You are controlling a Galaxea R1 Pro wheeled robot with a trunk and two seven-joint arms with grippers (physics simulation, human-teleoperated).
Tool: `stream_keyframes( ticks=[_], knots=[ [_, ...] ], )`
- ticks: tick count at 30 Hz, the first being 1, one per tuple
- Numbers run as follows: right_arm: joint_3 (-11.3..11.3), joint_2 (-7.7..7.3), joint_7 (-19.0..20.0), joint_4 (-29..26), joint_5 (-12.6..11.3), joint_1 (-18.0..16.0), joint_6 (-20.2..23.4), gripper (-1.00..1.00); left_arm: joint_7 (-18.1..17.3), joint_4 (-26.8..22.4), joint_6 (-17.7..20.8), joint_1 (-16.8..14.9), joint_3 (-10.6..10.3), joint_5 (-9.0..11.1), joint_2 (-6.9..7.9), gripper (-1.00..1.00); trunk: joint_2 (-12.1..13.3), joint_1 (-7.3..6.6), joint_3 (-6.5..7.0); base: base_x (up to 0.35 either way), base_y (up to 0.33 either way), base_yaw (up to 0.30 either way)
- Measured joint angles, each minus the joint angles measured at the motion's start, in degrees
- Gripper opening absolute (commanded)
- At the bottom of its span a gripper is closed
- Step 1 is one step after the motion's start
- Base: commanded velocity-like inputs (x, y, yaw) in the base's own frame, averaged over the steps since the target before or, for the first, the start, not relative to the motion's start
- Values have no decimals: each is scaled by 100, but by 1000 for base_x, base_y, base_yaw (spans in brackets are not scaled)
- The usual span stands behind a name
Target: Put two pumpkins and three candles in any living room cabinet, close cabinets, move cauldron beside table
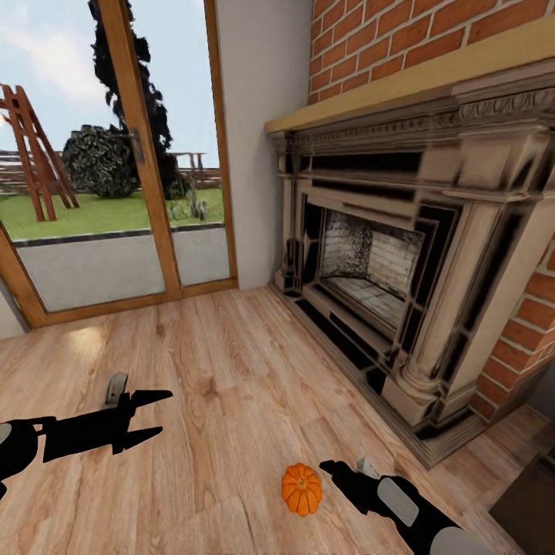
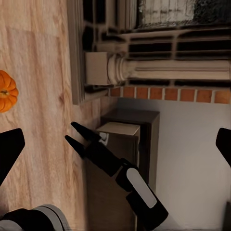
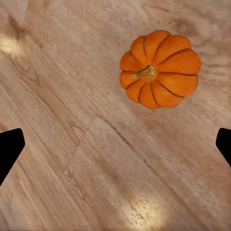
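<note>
The right claw [image 1: 330,467] hangs low over the wooden floor [image 1: 216,370] with its two fingers spread wide and nothing between them. One pumpkin [image 1: 301,489] sits on the floor just beside the fingertips, apart from them as far as the head view lets me judge. The right wrist view looks straight down on that pumpkin [image 3: 160,69], showing its ribs and short stem, with the dark fingertips at the picture's two edges and bare boards between them.

The left claw [image 1: 156,416] is held out over the floor well apart from the pumpkin, also gaping wide and empty. Its wrist view catches what the head view barely shows: the right claw [image 2: 76,133] seen from the side, the pumpkin [image 2: 7,91] at the edge, and a dark-brown wooden unit [image 2: 130,159] standing against the wall past the fireplace [image 1: 401,262] base.

One pumpkin counted. A glazed door [image 1: 116,162] to the garden stands left of the fireplace.
</note>
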Motion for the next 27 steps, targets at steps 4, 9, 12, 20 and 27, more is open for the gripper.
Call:
stream_keyframes(
  ticks=[4, 9, 12, 20, 27],
  knots=[
    [-2, 0, 15, 0, 0, 0, 0, 100, -3, -162, 4, 75, 2, 24, 3, 100, -160, 88, -72, 0, 0, 0],
    [-5, 0, 28, 0, -2, 0, 0, 100, -100, -315, 5, 99, -2, 46, 1, 100, -361, 198, -162, 0, 0, 0],
    [-6, 0, 30, 0, 0, 0, 0, 100, -669, -402, 4, 179, -49, 36, 8, 100, -481, 264, -216, 0, 0, 0],
    [-6, 0, 173, -6, 2, 0, 2, 100, -1428, -476, 0, 425, -67, -64, 35, 100, -570, 323, -384, 0, 0, 0],
    [-7, 0, 312, -17, -3, 0, 9, 100, -1458, -483, 0, 433, -67, -68, 29, 100, -579, 342, -539, 0, 0, 0]
  ],
)
